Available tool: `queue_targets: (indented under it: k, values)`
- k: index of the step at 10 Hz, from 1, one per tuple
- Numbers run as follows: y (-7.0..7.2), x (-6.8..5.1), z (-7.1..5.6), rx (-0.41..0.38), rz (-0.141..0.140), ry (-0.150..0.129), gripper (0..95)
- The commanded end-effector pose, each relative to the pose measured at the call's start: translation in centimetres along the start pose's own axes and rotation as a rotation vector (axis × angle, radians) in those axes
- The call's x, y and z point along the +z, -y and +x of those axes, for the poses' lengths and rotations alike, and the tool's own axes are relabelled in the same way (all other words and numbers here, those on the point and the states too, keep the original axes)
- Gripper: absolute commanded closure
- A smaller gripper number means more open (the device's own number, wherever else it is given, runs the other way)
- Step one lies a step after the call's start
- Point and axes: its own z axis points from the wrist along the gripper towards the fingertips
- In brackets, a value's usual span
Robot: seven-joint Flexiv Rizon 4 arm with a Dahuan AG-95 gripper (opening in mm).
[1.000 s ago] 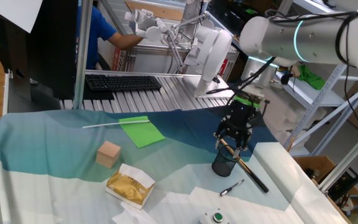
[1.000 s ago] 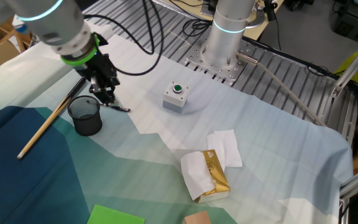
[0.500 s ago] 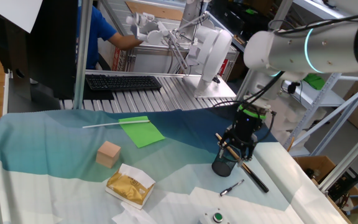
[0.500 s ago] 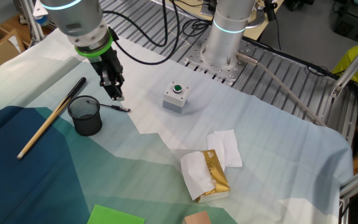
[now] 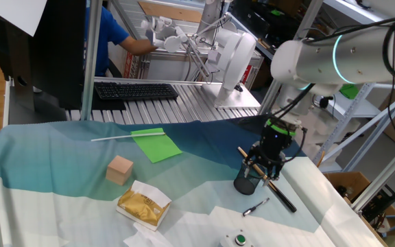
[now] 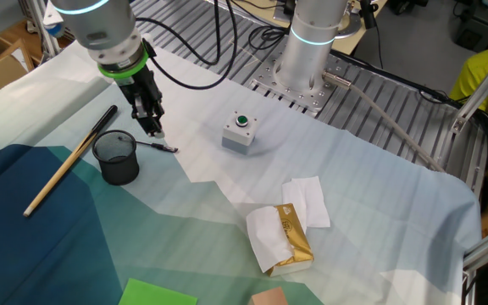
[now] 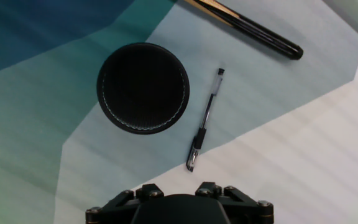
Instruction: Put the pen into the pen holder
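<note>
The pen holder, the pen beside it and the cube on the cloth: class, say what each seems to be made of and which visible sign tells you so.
The pen holder: probably black metal mesh, matt; its wall looks finely gridded and see-through in the other fixed view. The pen: likely clear plastic with a dark grip and cap, glinting slightly. The cube: apparently plain wood, tan and dull, though no grain is visible.

one fixed view: table's front, facing the shelves
other fixed view: opposite side, high
hand view: straight down, close
shared: pen holder (image 5: 245, 182) (image 6: 116, 158) (image 7: 143, 88)
</note>
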Motion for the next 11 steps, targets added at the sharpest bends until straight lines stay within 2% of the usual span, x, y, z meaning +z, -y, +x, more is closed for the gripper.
queue_targets:
  k: [1, 2, 3, 5, 7, 11]
  values:
    - [0.2, 0.2, 0.0, -0.008, -0.007, 0.011, 57.0]
    - [0.2, 0.3, 0.0, -0.014, -0.009, 0.017, 57.0]
    - [0.2, 0.4, 0.0, -0.033, -0.004, 0.035, 57.0]
    - [0.2, 0.5, 0.0, -0.055, 0.001, 0.043, 57.0]
    - [0.1, 1.4, -0.3, -0.060, 0.009, 0.065, 57.0]
    - [-0.1, 3.5, -1.1, -0.032, 0.008, 0.080, 57.0]
